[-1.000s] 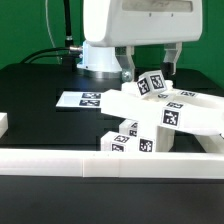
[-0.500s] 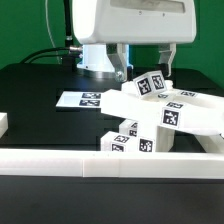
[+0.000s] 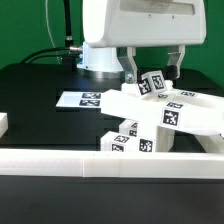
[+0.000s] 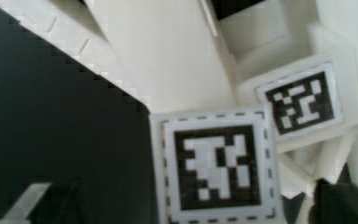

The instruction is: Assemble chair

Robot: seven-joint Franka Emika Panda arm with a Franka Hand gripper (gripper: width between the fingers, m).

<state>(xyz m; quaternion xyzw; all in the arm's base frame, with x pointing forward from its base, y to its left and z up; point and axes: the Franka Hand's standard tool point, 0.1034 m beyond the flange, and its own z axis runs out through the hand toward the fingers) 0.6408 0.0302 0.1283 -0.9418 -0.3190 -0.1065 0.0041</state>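
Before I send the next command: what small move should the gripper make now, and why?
Probably close the jaws. The gripper stands open in the exterior view, one finger on each side of the upright tagged chair part and apparently not yet touching it, so gripping it looks like the natural next step.

The exterior view looked from low outside the wall (image 3: 100, 165), across the table (image 3: 40, 90) toward the arm (image 3: 135, 25), at middling range. The wrist view sat very near the chair (image 4: 158, 50), facing its tags (image 4: 208, 172); both views shared those parts.
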